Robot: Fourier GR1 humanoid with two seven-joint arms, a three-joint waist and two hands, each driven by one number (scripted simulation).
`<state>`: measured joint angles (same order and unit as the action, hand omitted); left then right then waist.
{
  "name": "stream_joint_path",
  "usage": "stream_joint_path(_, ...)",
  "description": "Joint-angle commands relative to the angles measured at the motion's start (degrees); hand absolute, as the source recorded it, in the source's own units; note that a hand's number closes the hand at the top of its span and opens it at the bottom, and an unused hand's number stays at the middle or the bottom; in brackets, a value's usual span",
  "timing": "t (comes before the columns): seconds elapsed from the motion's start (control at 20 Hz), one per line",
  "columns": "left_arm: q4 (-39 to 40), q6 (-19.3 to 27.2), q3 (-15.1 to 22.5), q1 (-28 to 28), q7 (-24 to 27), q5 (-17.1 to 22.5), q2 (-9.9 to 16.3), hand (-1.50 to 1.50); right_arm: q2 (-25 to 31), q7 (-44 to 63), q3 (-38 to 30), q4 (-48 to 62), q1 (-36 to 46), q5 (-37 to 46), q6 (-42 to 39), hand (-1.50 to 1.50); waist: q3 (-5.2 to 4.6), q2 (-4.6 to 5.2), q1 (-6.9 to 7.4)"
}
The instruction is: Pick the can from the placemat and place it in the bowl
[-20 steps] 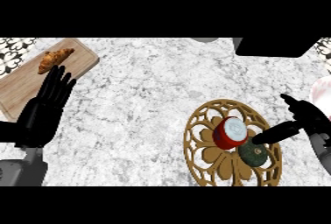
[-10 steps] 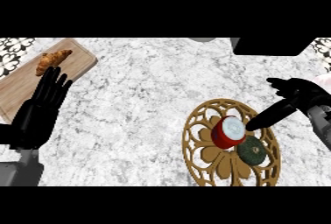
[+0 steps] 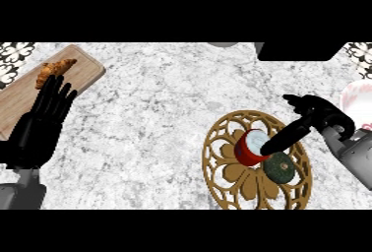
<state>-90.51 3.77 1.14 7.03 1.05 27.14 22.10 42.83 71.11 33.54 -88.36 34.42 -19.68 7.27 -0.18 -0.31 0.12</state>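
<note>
A red can (image 3: 249, 148) with a pale top stands on the round brown lattice placemat (image 3: 227, 172), right of centre. My right hand (image 3: 318, 114) hovers just right of the can. One straight finger (image 3: 285, 139) slants down-left, its tip at the can's right rim, while the others bend above the palm. Nothing is held in it. The pink-white bowl (image 3: 359, 96) shows partly at the right edge, beyond the hand. My left hand (image 3: 38, 129) rests open at the far left, fingers up.
A dark green avocado (image 3: 280, 168) lies on the placemat beside the can. A wooden cutting board (image 3: 81, 73) with a croissant (image 3: 54, 70) sits at the top left, partly under my left hand. A black object (image 3: 301, 51) stands at the back right.
My right hand has lifted toward the far side and shifted left, nearer the can, with its finger tip now at the can's rim. The can and my left hand have stayed put.
</note>
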Motion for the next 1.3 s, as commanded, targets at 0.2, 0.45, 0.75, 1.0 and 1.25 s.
stream_joint_path(0.2,-1.1,0.8,-0.2,-0.2,-2.1,-0.1,-0.8,0.00,-2.0,12.9,4.4,-3.5,-1.1,8.8,8.7,-1.50,0.10,-0.07,-0.43)
stream_joint_path(0.45,-0.6,-1.0,-1.0,-0.6,-0.6,-0.3,-0.5,0.00,-5.1,12.2,6.6,-1.1,-1.3,13.0,10.1,-1.50,0.10,0.09,0.12)
stream_joint_path(0.75,-0.1,-0.2,-0.5,-0.6,0.5,-2.5,-1.7,0.00,-6.4,11.4,4.8,1.5,-1.3,11.4,7.2,-1.50,0.11,0.19,0.26)
stream_joint_path(1.0,0.1,-1.3,-2.2,0.9,-1.7,-0.7,-1.0,0.00,-7.7,9.5,5.8,1.3,-4.8,12.8,7.9,-1.50,0.13,0.15,-0.19)
stream_joint_path(1.25,2.4,-0.2,-0.1,1.5,0.5,-3.6,-3.8,0.00,-11.1,7.6,6.8,6.0,-4.7,13.8,8.3,-1.50,0.12,0.34,-0.22)
